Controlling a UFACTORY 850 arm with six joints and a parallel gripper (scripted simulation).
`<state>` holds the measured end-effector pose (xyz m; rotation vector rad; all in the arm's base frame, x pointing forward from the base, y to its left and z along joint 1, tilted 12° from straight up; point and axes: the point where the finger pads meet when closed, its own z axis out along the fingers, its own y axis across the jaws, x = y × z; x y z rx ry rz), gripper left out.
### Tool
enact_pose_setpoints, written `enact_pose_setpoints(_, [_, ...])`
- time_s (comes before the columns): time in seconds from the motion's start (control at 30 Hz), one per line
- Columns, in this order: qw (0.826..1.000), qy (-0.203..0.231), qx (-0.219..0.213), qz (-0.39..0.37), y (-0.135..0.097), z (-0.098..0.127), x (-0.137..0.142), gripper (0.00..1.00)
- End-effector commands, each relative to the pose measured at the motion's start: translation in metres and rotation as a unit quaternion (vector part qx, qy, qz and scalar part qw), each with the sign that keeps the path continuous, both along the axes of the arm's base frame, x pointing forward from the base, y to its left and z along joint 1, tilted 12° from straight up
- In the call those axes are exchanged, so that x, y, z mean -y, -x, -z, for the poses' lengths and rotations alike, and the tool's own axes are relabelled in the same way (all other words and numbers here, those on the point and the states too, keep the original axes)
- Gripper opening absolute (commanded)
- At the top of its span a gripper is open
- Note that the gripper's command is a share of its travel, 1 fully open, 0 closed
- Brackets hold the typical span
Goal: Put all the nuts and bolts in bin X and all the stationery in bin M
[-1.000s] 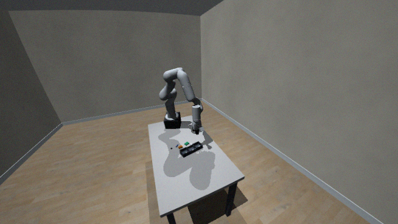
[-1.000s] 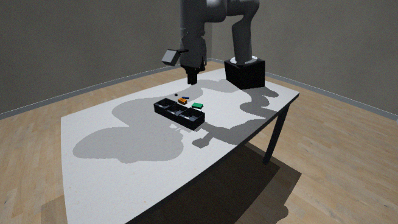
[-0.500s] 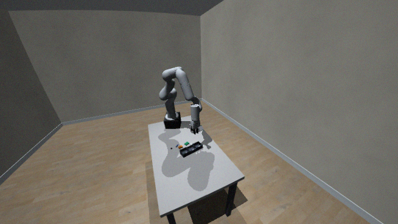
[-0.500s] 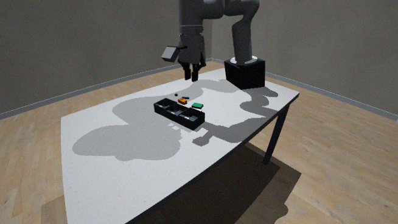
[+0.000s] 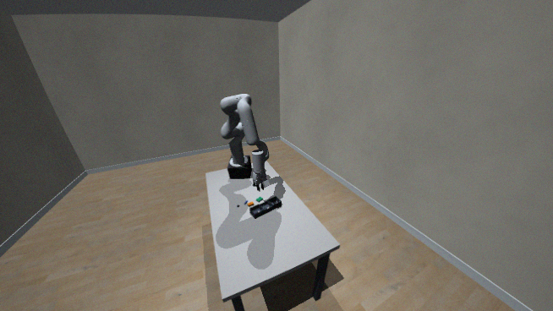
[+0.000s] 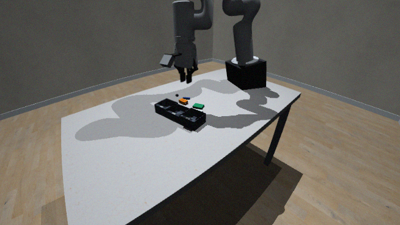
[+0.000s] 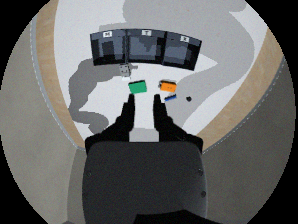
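Observation:
A black row of three bins (image 6: 180, 114) stands mid-table; it also shows in the wrist view (image 7: 147, 48), where the marks are too blurred to read. Behind it lie a green block (image 6: 198, 106) (image 7: 137, 87), an orange block (image 6: 183, 101) (image 7: 168, 86), a small blue thing (image 6: 186, 98) (image 7: 170, 98) and a tiny dark thing (image 6: 177, 95) (image 7: 188, 99). A small grey thing (image 7: 127, 70) lies against the bins' near wall. My gripper (image 6: 186, 80) (image 7: 144, 101) hangs well above the table, behind these things, fingers pointing down. The fingers are partly open with nothing between them.
The arm's black base (image 6: 246, 73) stands at the table's far end. The table's edges (image 6: 284, 107) drop to a wooden floor on all sides.

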<state>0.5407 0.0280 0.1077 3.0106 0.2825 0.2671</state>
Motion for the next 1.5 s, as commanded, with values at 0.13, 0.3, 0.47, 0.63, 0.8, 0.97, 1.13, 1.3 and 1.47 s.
enact_pose_setpoints(0.13, [1.000, 0.002, 0.004, 0.000, 0.015, 0.022, 0.054, 0.30])
enact_pose_setpoints(0.3, [1.000, 0.002, 0.004, 0.000, 0.026, 0.037, 0.091, 0.30])
enact_pose_setpoints(0.47, [1.000, 0.002, 0.004, 0.000, 0.038, 0.053, 0.128, 0.30])
enact_pose_setpoints(0.63, [1.000, 0.002, 0.004, 0.000, 0.048, 0.065, 0.158, 0.30])
enact_pose_setpoints(0.8, [1.000, 0.002, 0.004, 0.000, 0.057, 0.078, 0.187, 0.30])
enact_pose_setpoints(0.97, [1.000, 0.002, 0.004, 0.000, 0.062, 0.079, 0.202, 0.30])
enact_pose_setpoints(1.13, [1.000, 0.002, 0.004, 0.000, 0.061, 0.079, 0.200, 0.30])
enact_pose_setpoints(1.3, [1.000, 0.002, 0.004, 0.000, 0.060, 0.080, 0.198, 0.30])
enact_pose_setpoints(1.47, [1.000, 0.002, 0.004, 0.000, 0.060, 0.080, 0.195, 0.30])
